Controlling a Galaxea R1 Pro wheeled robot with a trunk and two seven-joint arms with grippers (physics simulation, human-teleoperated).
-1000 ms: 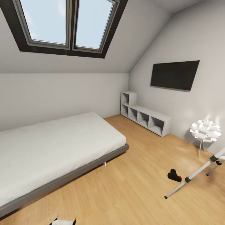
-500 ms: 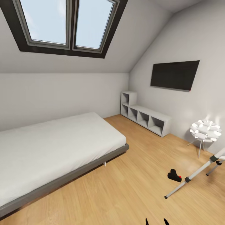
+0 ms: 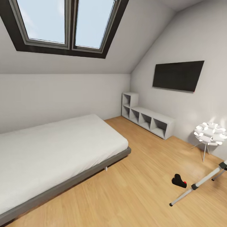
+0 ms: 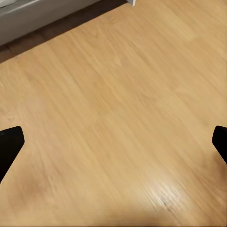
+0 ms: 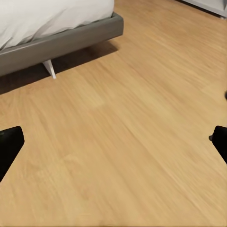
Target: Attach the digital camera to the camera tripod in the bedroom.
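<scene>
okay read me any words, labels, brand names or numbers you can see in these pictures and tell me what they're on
No readable text in any view.
The wall TV is a blank dark screen with a tiny red dot at its lower corner, no legible logo.
The digital camera on the floor shows a red button but no readable marking.
The camera tripod legs bear no visible label.

Black, blunt-tipped fingers [image 4: 9, 144] on both grippers.

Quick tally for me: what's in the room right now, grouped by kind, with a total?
Digital camera: 1
Camera tripod: 1, partly in frame
Bed: 1
Wall TV: 1
Cube shelf unit: 1
White ball lamp: 1
Skylight panes: 2
Total: 8
</scene>
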